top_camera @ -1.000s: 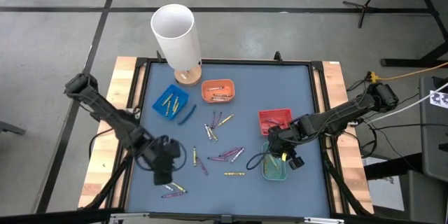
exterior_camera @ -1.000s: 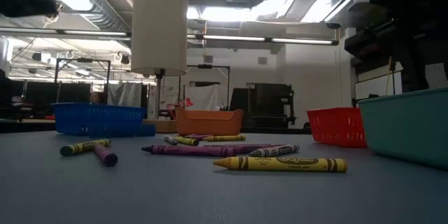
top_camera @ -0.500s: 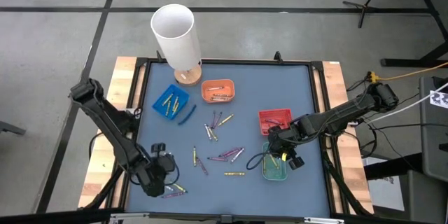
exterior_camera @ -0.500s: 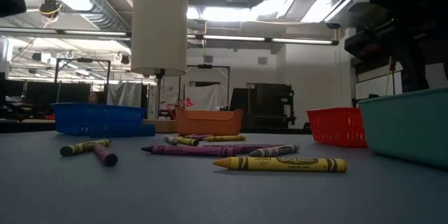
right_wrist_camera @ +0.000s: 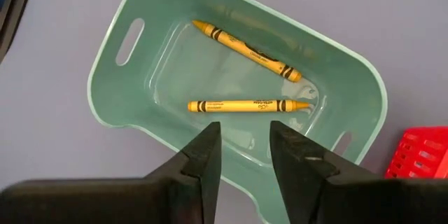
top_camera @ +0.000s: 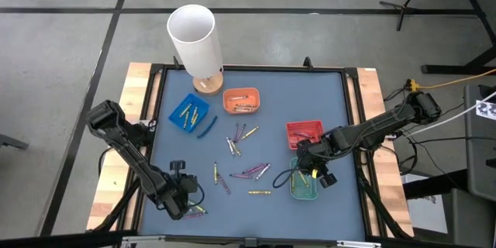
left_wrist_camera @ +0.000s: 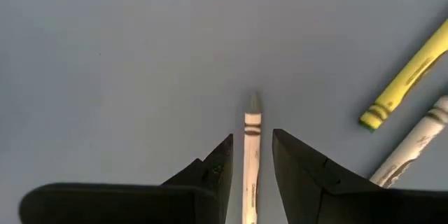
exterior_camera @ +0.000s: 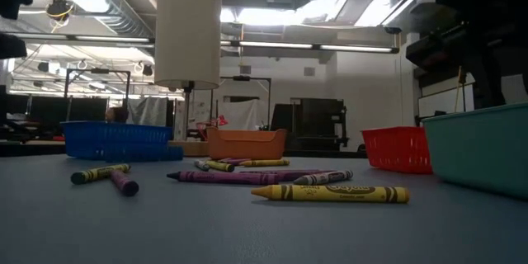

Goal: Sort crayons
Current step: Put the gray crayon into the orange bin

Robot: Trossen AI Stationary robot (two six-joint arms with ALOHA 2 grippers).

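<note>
Several crayons [top_camera: 248, 170], yellow, purple and pale, lie loose on the blue mat; a few more lie near the front left [top_camera: 194, 211]. My left gripper [top_camera: 186, 201] is open low over the mat there. In the left wrist view its fingers [left_wrist_camera: 252, 137] stand on either side of a white crayon [left_wrist_camera: 251, 175] with a gap on each side. A yellow crayon [left_wrist_camera: 406, 84] and another white one [left_wrist_camera: 413, 147] lie beside it. My right gripper [top_camera: 306, 169] hovers open and empty over the green tray [right_wrist_camera: 112, 77], which holds two yellow crayons [right_wrist_camera: 245, 105].
A blue tray [top_camera: 188, 112], an orange tray [top_camera: 241, 100] and a red tray [top_camera: 304, 132] each hold crayons. A tall white cylinder [top_camera: 194, 39] stands on a wooden base at the far edge. A thin blue curved piece [top_camera: 206, 129] lies by the blue tray.
My left gripper has gone toward the table's near edge and down, to the crayons at the front left. My right arm has kept still.
</note>
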